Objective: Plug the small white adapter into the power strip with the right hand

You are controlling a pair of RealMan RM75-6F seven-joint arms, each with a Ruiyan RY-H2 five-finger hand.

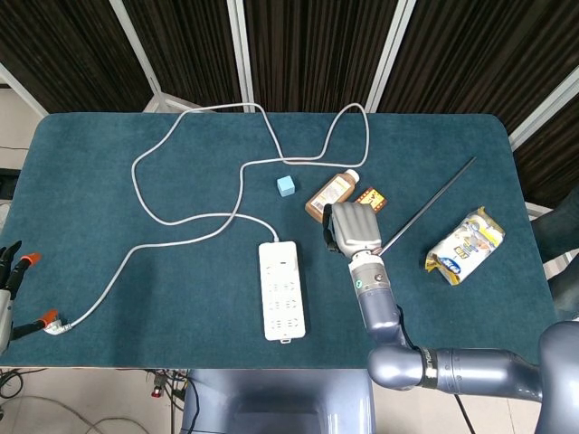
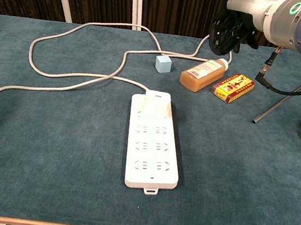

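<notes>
I see the small white adapter (image 2: pixel 156 104) seated in the far end socket of the white power strip (image 2: pixel 153 148), which lies near the middle of the desk's (image 1: pixel 109 194) front edge. My right hand (image 2: pixel 229 30) hangs above the desk over the brown bottle (image 2: pixel 201 73) and the red box (image 2: pixel 233 86), fingers curled in, holding nothing. My left hand (image 1: pixel 7 264) shows its dark fingers with orange tips off the desk's left edge; I cannot tell its state.

teal blue table (image 2: pixel 52 150), white power strip (image 2: pixel 152 154), white adapter (image 2: pixel 156 103), pale grey cord (image 1: pixel 181 217), light blue cube (image 2: pixel 163 64), amber-brown bottle (image 2: pixel 202 74), red and yellow box (image 2: pixel 233 87), yellow, white and blue snack bag (image 1: pixel 465 246), dark grey rod (image 1: pixel 427 206)
</notes>
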